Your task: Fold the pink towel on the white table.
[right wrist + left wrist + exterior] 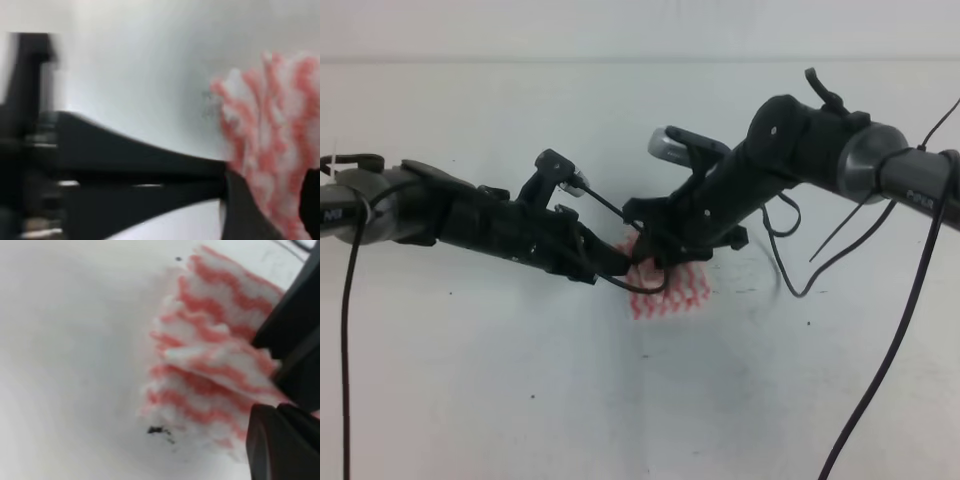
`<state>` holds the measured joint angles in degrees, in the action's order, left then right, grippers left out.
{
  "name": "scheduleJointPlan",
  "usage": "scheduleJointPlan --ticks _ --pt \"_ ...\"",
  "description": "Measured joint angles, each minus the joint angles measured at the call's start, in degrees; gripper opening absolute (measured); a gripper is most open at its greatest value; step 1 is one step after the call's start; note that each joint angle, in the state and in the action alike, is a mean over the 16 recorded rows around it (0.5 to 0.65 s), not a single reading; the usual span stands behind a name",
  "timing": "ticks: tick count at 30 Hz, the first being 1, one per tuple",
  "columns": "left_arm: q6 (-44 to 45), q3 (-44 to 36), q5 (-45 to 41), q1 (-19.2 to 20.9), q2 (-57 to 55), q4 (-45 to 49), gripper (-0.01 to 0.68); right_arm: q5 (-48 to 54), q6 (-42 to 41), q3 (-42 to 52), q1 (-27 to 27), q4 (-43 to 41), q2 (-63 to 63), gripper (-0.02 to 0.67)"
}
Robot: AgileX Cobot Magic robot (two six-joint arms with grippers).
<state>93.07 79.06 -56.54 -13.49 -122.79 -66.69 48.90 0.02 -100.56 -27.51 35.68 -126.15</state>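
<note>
The pink towel lies bunched in folded layers on the white table, mid-table. My left gripper reaches in from the left to the towel's left edge. In the left wrist view its dark fingers stand together below a raised fold of the towel. My right gripper comes down from the right onto the same edge, touching the left one. The right wrist view is blurred: the towel rises between dark shapes, and its jaws cannot be read.
Black cables hang from the right arm and loop over the table to the right of the towel. A thin cable drops from the left arm at the far left. A dark scuff marks the table beside the towel.
</note>
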Motion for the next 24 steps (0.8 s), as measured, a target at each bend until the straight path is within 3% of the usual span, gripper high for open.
scheduleJointPlan --ticks 8,24 --pt "0.0 0.0 1.2 0.0 0.0 -0.2 -0.004 3.0 0.2 -2.2 0.1 -3.4 -0.1 0.235" --pt "0.1 0.0 1.6 0.0 0.0 -1.0 -0.005 9.1 1.3 -2.8 1.9 -9.3 0.0 0.14"
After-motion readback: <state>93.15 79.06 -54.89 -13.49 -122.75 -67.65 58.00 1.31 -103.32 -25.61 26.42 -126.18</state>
